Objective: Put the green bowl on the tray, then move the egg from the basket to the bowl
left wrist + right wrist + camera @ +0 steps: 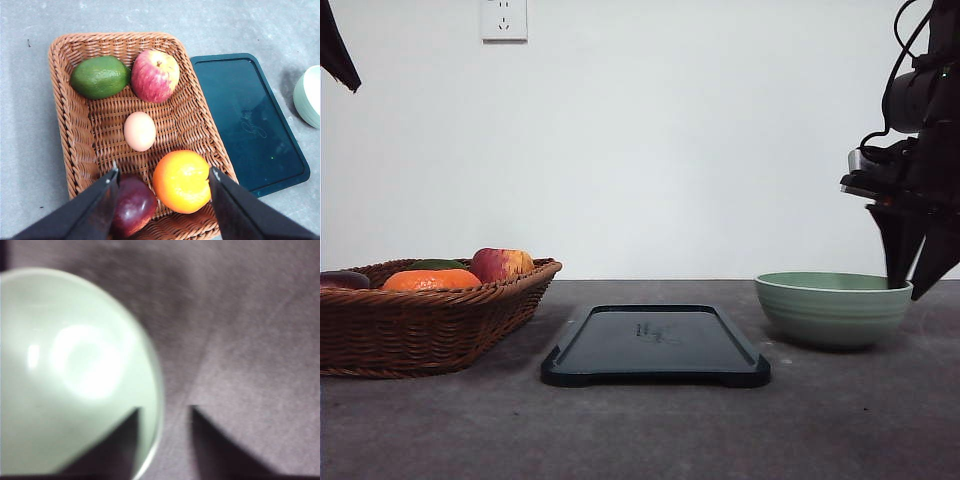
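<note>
Front view shows our right claw (912, 288) spread across the green bowl's (832, 307) rim at the table's right edge, one finger inside and one outside, ready to lift it toward the empty tray (655, 345); our left claw (165, 177) hangs wide over the basket (75, 135), above the egg (140, 131).

No readable words, brand names or numbers appear anywhere: the only mark is a faint pale emblem on the floor of the tray (655, 345), seen from the front and from the left wrist view (252, 125), too small and indistinct to make out.
</note>
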{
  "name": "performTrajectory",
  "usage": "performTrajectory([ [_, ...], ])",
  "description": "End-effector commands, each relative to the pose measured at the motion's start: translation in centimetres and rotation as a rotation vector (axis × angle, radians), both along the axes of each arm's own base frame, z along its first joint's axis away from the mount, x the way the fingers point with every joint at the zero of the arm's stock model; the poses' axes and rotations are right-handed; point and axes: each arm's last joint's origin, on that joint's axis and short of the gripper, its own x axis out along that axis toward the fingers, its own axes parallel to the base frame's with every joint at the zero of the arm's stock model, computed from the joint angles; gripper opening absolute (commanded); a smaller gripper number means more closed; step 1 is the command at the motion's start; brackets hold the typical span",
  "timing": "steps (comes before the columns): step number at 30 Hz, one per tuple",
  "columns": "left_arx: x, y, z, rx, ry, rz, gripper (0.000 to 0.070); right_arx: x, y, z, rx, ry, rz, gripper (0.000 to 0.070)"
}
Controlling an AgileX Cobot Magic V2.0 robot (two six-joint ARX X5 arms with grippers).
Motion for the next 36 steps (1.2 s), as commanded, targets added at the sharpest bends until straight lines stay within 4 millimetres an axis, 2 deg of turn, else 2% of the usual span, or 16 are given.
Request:
performTrajectory([
  [1,0.2,-0.1,0.7,0.001,-0.03,-0.01,0.035,0.6,0.0,0.1,-0.006,-0.016,0.012,0.0],
  [5,0.2,-0.1,0.7,0.001,-0.03,-0.01,0.035,0.4,0.0,1.2,-0.006,0.025,0.012,0.0],
  [11,0.2,-0.1,0.7,0.002,-0.031,-0.01,0.035,0.4,1.1,5.7,0.001,0.047,0.044,0.0],
  [18,0.3,-0.1,0.8,0.002,-0.038,-0.01,0.035,0.7,5.6,11.4,0.02,-0.12,0.157,0.0],
  [22,0.3,0.0,0.8,0.002,-0.042,-0.01,0.035,0.5,9.1,13.3,0.047,-0.23,0.224,0.0],
  [25,0.3,0.0,0.8,0.002,-0.043,-0.01,0.035,0.4,11.4,13.6,0.068,-0.285,0.271,0.0],
  [28,0.3,0.0,0.8,0.002,-0.043,-0.01,0.035,0.5,13.5,13.0,0.082,-0.296,0.302,0.0],
  [32,0.3,0.0,0.8,0.002,-0.043,-0.01,0.035,1.2,15.4,11.2,0.056,-0.274,0.328,0.0],
  [36,0.3,0.0,0.8,0.002,-0.043,-0.01,0.035,2.1,16.5,8.6,0.022,-0.222,0.337,0.0],
])
